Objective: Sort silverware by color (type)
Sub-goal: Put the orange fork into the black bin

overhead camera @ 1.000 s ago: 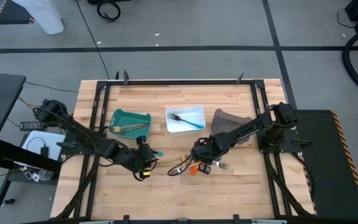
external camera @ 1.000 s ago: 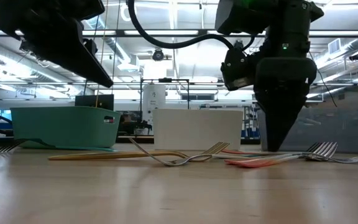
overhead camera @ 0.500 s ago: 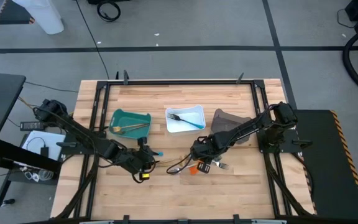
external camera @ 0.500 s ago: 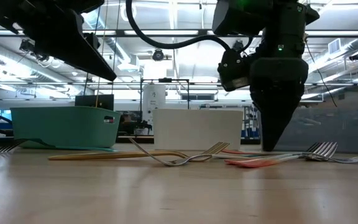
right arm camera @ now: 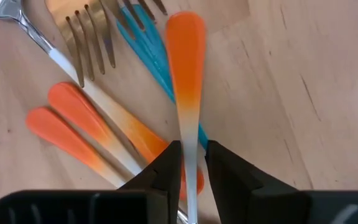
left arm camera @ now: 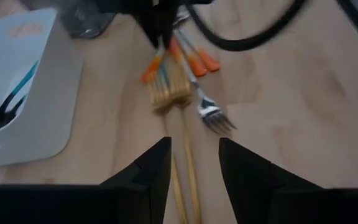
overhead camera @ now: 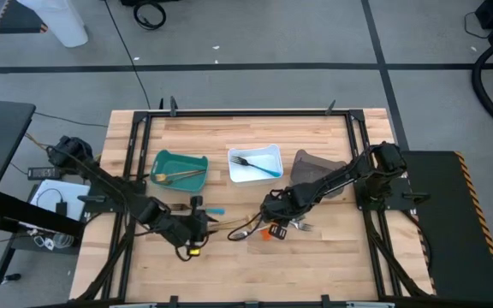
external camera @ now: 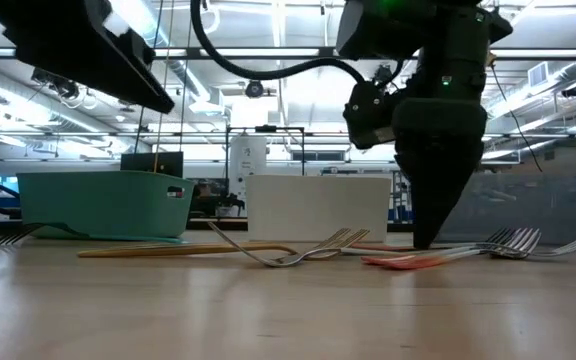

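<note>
Loose silverware lies mid-table: two gold forks [left arm camera: 169, 93], a silver fork [left arm camera: 213, 115], a blue handle [right arm camera: 148, 53] and orange-handled pieces [right arm camera: 73, 124]. My right gripper [right arm camera: 191, 165] points down over this heap, closing on one orange-handled piece [right arm camera: 185, 50]. In the low view its tip [external camera: 423, 240] is down at the table. My left gripper [left arm camera: 194, 168] hangs open above the gold forks' handles [left arm camera: 182, 180], left of the heap, touching nothing. Gold pieces lie in the teal bin [overhead camera: 180, 168] and a dark fork in the white bin [overhead camera: 255, 162]. My right gripper has the orange-handled piece's pale stem [right arm camera: 188, 146] between its two fingers, not yet closed on it, below the orange end. The fingers come from above and lie across the stem. The orange end sticks out over the blue handle. The gripper hides the piece's head; whether it is lifted cannot be told.
A grey-brown bin [overhead camera: 315, 167] stands right of the white bin at the table's far side. A lone fork [overhead camera: 176, 207] lies left of my left gripper. Bare wood stretches along the near edge [overhead camera: 246, 274]. Black frame rails run along the table's left and right sides.
My left gripper has drawn back a little toward the table's near edge and rolled somewhat, staying open; a blue handle beside it now shows in the high view.
</note>
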